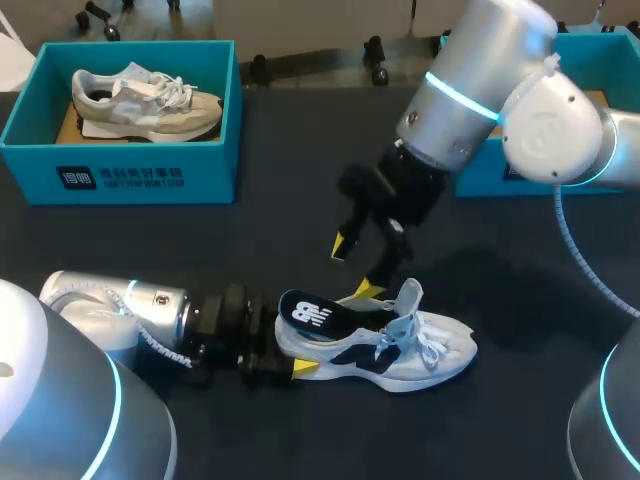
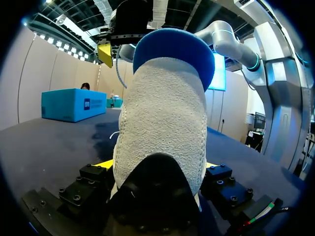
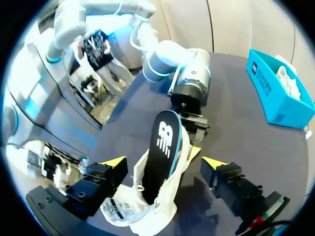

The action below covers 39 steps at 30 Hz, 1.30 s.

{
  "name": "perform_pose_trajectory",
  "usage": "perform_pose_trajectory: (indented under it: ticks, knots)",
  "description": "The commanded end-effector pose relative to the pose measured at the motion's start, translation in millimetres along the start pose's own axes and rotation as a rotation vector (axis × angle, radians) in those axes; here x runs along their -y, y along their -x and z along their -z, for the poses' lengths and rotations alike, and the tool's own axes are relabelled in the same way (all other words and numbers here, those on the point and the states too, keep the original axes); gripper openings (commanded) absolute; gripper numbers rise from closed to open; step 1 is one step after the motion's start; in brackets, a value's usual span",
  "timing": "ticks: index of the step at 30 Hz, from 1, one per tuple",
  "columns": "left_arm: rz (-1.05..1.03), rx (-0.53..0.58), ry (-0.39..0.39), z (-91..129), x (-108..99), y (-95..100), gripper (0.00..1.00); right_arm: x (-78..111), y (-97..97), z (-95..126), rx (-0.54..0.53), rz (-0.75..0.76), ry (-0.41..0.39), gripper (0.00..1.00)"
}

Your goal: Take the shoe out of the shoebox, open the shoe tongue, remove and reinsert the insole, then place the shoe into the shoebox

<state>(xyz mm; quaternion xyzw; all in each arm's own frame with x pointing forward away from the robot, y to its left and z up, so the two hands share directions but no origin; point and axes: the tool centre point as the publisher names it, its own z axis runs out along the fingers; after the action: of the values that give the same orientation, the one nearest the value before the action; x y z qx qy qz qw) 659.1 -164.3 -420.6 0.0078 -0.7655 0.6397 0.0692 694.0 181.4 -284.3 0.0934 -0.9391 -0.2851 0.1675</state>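
One white knit shoe [image 1: 400, 345] on the dark table [image 1: 520, 300], well apart from the teal shoebox [image 1: 120, 175], heel clamped in left gripper [image 2: 156, 169], presumably to steady it. Fingers of right gripper [image 1: 354, 268] wide apart just above the flat black insole [image 1: 310, 318] jutting from the heel opening, likely for pinching it.

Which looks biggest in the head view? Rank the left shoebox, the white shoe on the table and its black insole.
1. left shoebox
2. white shoe
3. black insole, judged by the part showing; the rest is inside the shoe.
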Motion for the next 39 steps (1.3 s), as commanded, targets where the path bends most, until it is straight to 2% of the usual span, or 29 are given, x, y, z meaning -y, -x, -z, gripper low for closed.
perform_pose_trajectory:
  ticks: [1,3,9,23,25,28,31,39]
  knots:
    - [0.001,0.001,0.002,-1,-2,1.2,0.00,2.4,9.9,-4,-0.079,-0.050,0.015,0.52]
    - [0.001,0.001,0.002,-1,-2,1.2,0.00,1.8,10.4,-6,-0.108,-0.111,0.010,0.48]
    - [0.001,0.001,0.002,-1,-2,1.2,0.00,-1.8,10.4,-15,-0.155,-0.231,-0.024,0.49]
    - [0.001,0.001,0.002,-1,-2,1.2,0.00,-0.3,16.7,-23,-0.181,-0.254,-0.036,0.53]
    - [0.001,0.001,0.002,-1,-2,1.2,0.00,-0.1,19.4,-24,-0.194,-0.252,-0.033,0.49]
    - [0.001,0.001,0.002,-1,-2,1.2,0.00,0.0,23.0,-26,-0.218,-0.249,-0.033,0.52]
    - [0.001,0.001,0.002,-1,-2,1.2,0.00,-3.5,23.3,-25,-0.222,-0.250,-0.039,0.49]
    - [0.001,0.001,0.002,-1,-2,1.2,0.00,-1.8,26.5,-33,-0.261,-0.249,-0.031,0.49]
